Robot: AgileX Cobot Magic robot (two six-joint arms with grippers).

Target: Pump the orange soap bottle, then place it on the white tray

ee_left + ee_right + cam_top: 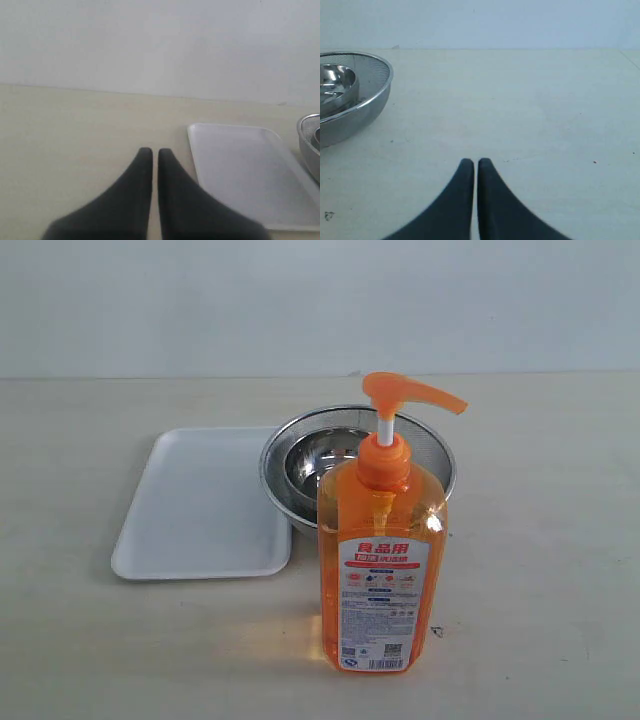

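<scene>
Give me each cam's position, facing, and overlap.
Exterior view: off the arms, above the pale beige table, looking down and across to the wall; shows translucent orange plastic soap bottle, flat white rectangular tray, round steel mesh bowl; no robot parts.
Left wrist view: low over the table, facing the wall; shut left end effector, tray, bowl's edge.
Right wrist view: low, facing the wall; shut right end effector, bowl.
Shared: bowl in all three; tray in exterior and left wrist.

My exterior camera is looking down at the table (540, 640) from close in; both wrist cameras are skimming low, sharing the steel bowl (345, 125).
</scene>
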